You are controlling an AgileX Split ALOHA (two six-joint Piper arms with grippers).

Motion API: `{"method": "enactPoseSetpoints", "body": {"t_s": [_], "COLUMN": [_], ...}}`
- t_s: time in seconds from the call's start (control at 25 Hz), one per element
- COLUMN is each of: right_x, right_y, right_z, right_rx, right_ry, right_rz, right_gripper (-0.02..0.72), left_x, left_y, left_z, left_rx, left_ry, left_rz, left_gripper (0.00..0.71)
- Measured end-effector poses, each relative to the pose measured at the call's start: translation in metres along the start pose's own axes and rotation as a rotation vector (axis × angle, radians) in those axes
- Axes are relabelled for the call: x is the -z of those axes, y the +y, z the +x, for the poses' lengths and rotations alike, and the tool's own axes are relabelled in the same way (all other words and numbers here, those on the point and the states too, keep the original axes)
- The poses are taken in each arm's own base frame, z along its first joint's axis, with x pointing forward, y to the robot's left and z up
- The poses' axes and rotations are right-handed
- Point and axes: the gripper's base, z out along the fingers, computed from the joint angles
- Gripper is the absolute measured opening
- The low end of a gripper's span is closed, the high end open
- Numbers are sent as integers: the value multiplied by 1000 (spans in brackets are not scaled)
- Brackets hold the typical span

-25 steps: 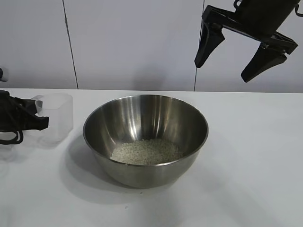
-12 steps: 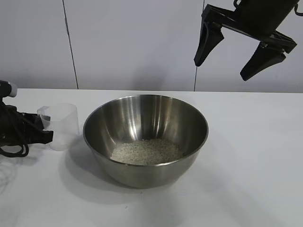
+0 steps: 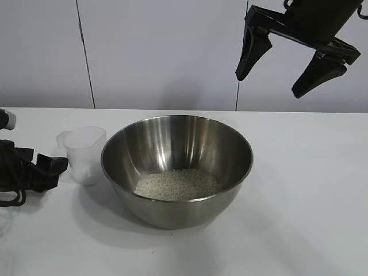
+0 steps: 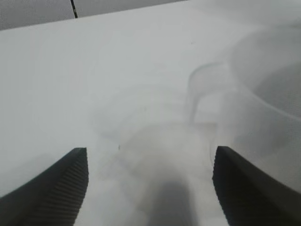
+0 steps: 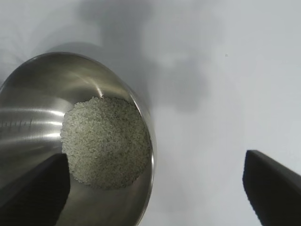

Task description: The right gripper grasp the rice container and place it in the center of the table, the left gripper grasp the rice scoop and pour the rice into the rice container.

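Far left on the table (image 3: 310, 190), the left gripper (image 3: 54, 171) sits low, its jaws parted and nothing between them; the wrist view shows both ribbed pads (image 4: 70, 179) spread wide with bare tabletop in the gap. Just beside it stands the rice scoop (image 3: 86, 154), upright on the table, looking empty, free of the claw and close against the bowl's left flank; whether the two touch I can't tell.

That scoop reads as light, thin, stiff plastic, smooth-walled and easy to tip or squeeze askew. I'd say the small tab at its rim, or a gentle pinch across the cup wall, is the place to take it.

Centre stage: the rice container (image 3: 177, 167), a big shiny steel bowl, sitting squarely mid-table. It looks rigid and fairly weighty, with slick curved sides, so the thin rim is the only sensible hold, one finger inside and one outside. The rice (image 3: 178, 184) lies in a pale heap on its floor, loose grains that would shift with any tilt.

Upper right, the right gripper (image 3: 275, 79) hangs high above the table, fingers splayed wide, holding nothing, well apart from the bowl.

The count: one scoop, one bowl, one heap of rice, two grippers. Judging by the rice in the bowl and the emptied scoop, the pour looks done.
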Motion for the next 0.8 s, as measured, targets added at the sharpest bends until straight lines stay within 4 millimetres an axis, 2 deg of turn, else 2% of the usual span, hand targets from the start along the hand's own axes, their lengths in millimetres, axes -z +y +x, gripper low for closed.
{"method": "enactPoseSetpoints", "body": {"t_s": [0.16,0.32,0.48,0.68,0.8], "right_x": [0,0,0,0,0], "right_y": [0,0,0,0,0], "right_z": [0,0,0,0,0], "right_rx": [1,9,9,9,14], "right_ry": [0,0,0,0,0], "right_rz": [0,0,0,0,0], "right_gripper": [694,694,694,694,694], "left_x": [25,45,60,80,85], "left_y": [5,11,16,39,39], "left_z": [-17,-54,-97,-161,-190], "left_rx": [17,47,83,217,202], "left_ry": [-35,-49,111,362,465], "left_rz": [-80,-127,-100,-249,-241], "left_gripper": [577,582,589,633,645]}}
